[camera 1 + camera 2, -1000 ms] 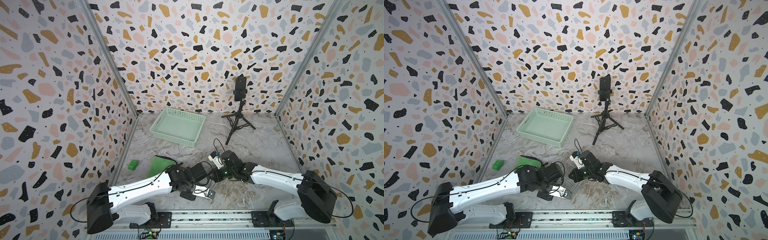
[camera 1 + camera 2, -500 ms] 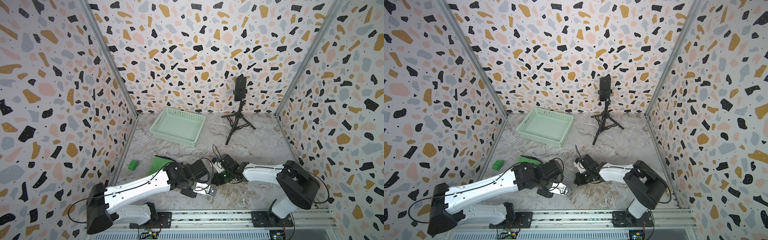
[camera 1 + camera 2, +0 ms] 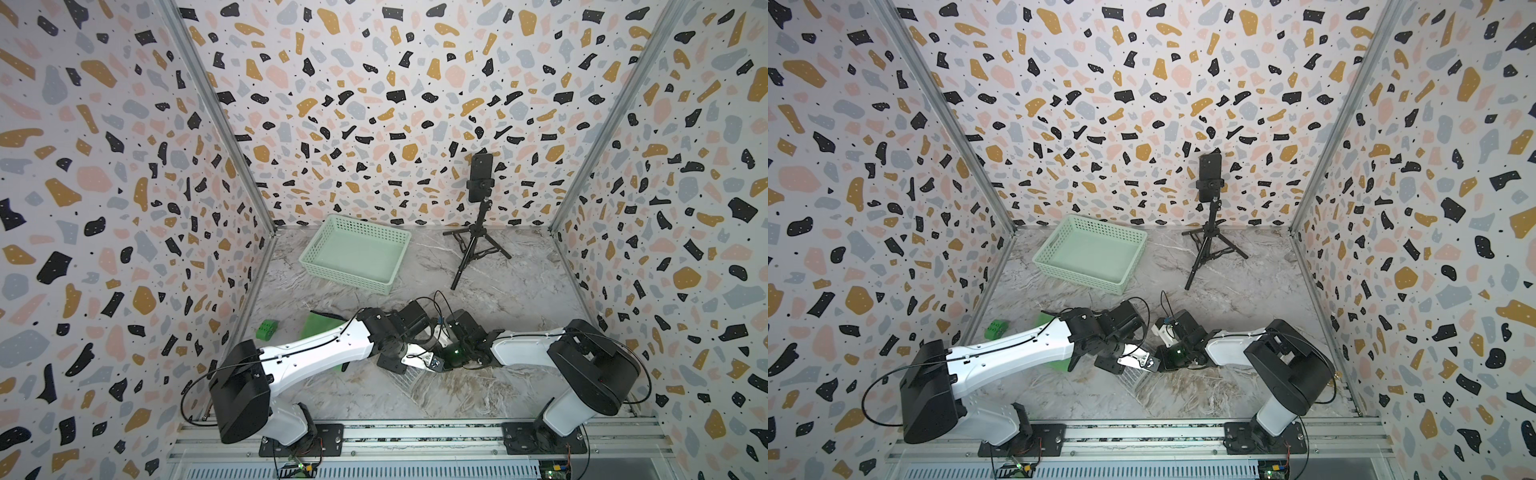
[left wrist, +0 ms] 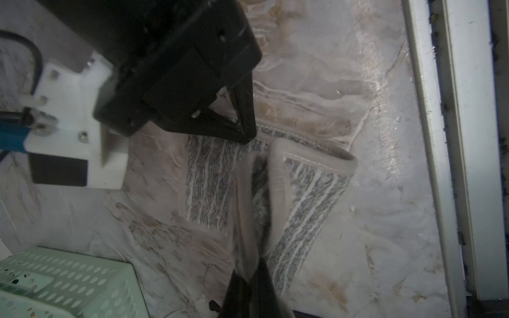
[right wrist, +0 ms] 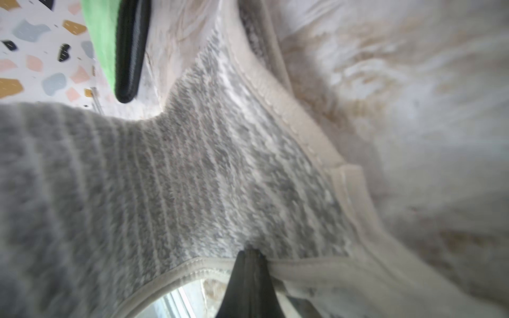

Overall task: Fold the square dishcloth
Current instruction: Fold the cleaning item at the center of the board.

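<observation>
Pinching a raised hem of the grey striped dishcloth (image 4: pixel 303 206), the left gripper (image 4: pixel 249 275) has its jaws pressed together on the fabric, and the right gripper (image 5: pixel 249 257) is clamped on another stretch of hem nearby. In both top views the cloth sits at six o'clock from the middle of the table (image 3: pixel 519 299), mostly hidden under the two wrists. A mint basket (image 3: pixel 353 253) stands at eleven o'clock, a tripod (image 3: pixel 481 220) at one, a green block (image 3: pixel 266 328) at nine.

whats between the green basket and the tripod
Nothing stands there. Only bare marble tabletop separates the basket from the tripod, and both top views show that stretch.
</observation>
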